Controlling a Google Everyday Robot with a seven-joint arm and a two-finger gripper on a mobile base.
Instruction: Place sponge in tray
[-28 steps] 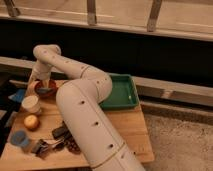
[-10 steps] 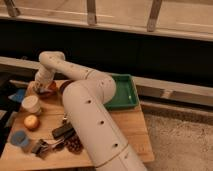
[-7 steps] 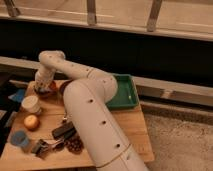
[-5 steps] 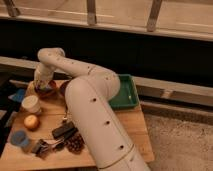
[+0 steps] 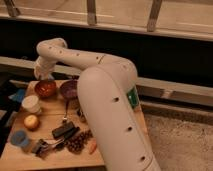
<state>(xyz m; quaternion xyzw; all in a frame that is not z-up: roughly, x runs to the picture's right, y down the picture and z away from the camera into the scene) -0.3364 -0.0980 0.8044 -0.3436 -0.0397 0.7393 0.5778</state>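
The closed hand [image 5: 41, 76] is above the brown bowl [image 5: 45, 89], hemmed by the purple bowl [image 5: 69, 89] just beside it

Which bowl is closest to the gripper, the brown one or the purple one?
The brown bowl, left of the purple bowl; the gripper is above its back rim.

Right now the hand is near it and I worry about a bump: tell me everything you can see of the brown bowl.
The brown bowl is round, reddish-brown and glossy-looking, perhaps glazed. It stands upright on the wooden table, toward its far left corner, the purple bowl close beside it and a white cup in front. Whether the bowls touch is unclear. The hand, shut, is above its far rim; contact cannot be made out.
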